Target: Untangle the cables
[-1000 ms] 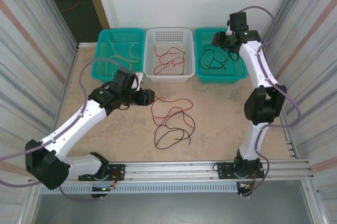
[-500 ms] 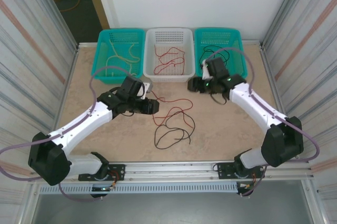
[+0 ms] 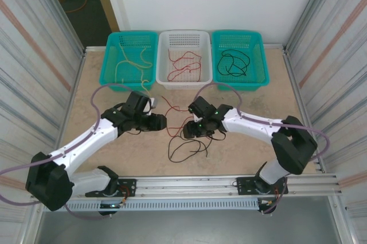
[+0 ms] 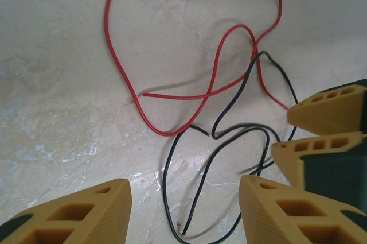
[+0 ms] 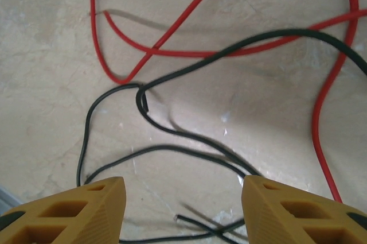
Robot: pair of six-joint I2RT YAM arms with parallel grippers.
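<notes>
Right gripper (image 5: 183, 192) swung over cables (image 5: 92, 3), left gripper (image 4: 184, 189) close, both jaws apart, seemingly empty

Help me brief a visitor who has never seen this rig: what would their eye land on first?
A loose tangle of red cable and black cable lies in the middle of the table, flanked by the open left claw and open right claw. Along the far edge stand a teal basket of pale yellow cables, a white basket of red ones and a second teal basket of black ones.
</notes>
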